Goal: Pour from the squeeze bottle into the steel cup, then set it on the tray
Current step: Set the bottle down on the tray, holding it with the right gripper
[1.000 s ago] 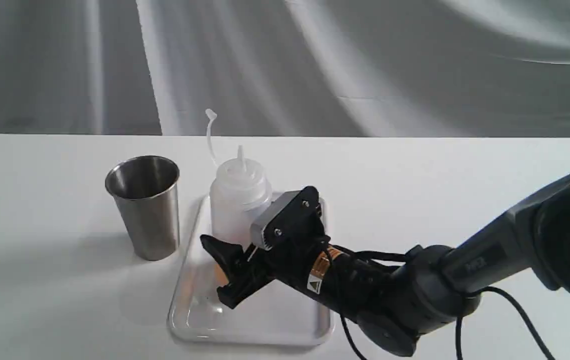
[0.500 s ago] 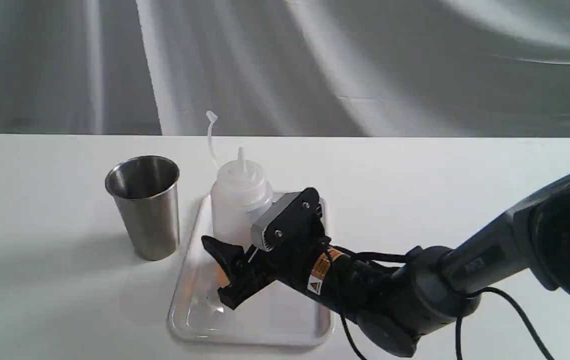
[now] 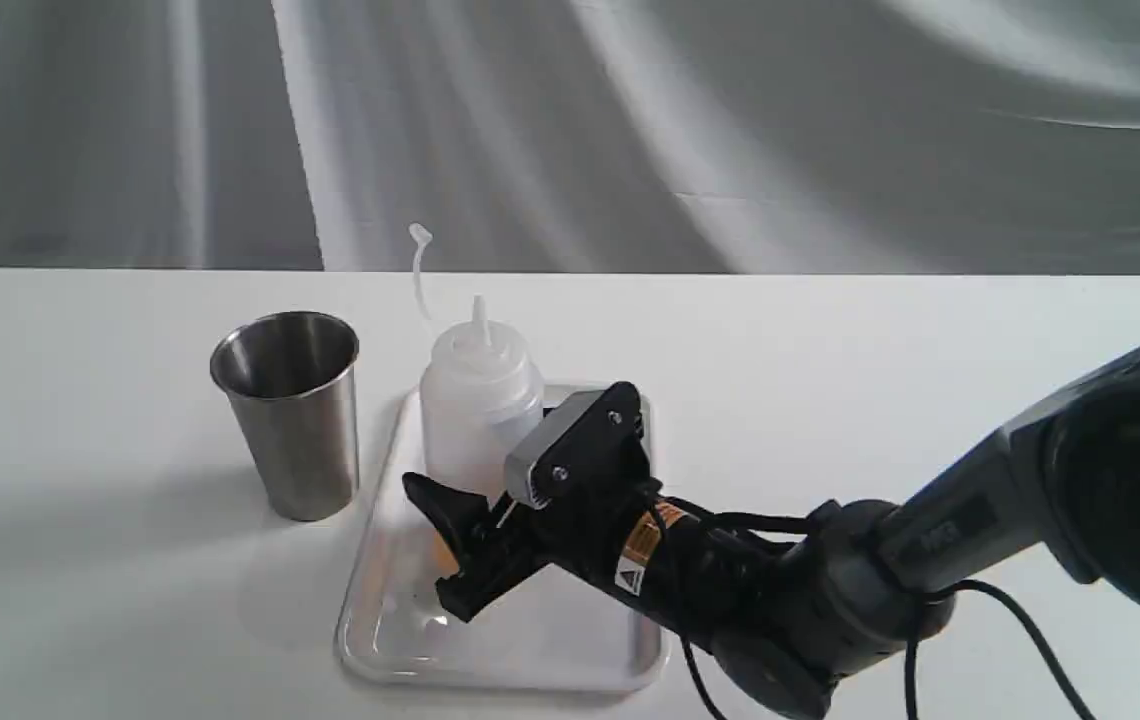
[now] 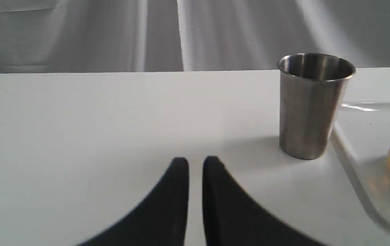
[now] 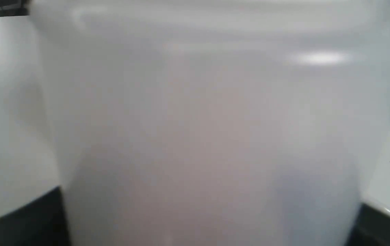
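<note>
The right gripper was clamped on the lower body of the squeeze bottle. In the right wrist view its dark fingers pressed against either side of the translucent wall, which filled that view. The bottle stood upright on the far left part of the tray, nozzle up and cap strap arching above it, with amber liquid low at its base. The steel cup stood upright on the white table just beside the tray's left rim and near the bottle, without touching it. The left gripper hung well above bare table short of the cup. Its fingers were drawn almost together, with only a thin slit between them, and held nothing.
</note>
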`<move>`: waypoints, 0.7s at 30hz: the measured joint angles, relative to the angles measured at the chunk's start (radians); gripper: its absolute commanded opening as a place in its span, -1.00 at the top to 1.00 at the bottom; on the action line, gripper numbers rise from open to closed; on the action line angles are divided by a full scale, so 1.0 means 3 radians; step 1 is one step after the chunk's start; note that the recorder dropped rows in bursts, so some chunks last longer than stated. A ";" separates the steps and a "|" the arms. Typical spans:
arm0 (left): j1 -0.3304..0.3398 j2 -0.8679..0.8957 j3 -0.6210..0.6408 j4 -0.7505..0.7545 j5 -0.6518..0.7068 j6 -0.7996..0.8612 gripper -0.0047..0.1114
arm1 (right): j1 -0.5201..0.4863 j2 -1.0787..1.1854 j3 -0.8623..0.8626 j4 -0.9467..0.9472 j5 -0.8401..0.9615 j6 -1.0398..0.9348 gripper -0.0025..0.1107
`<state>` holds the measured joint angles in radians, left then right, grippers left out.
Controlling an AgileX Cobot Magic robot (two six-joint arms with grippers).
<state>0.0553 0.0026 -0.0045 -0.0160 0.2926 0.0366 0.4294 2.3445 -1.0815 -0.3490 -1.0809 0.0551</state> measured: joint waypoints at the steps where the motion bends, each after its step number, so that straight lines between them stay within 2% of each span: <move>1: 0.0000 0.0000 0.0000 0.0000 0.0000 0.0000 0.78 | 0.0000 0.0005 0.0000 0.0000 -0.0009 0.0000 0.96; 14: 0.0000 0.0000 0.0000 0.0000 0.0000 0.0000 0.78 | 0.0000 0.0013 0.0000 0.0000 -0.0049 0.0000 0.91; 17: 0.0000 0.0000 0.0000 0.0000 0.0000 0.0000 0.78 | 0.0000 0.0015 0.0000 0.0000 -0.0051 0.0000 0.70; 21: 0.0000 0.0000 0.0000 0.0000 0.0000 0.0000 0.78 | 0.0000 0.0015 0.0000 0.0000 -0.0051 0.0000 0.21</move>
<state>0.0553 0.0026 -0.0045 -0.0160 0.2926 0.0366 0.4294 2.3490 -1.0815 -0.3490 -1.0963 0.0551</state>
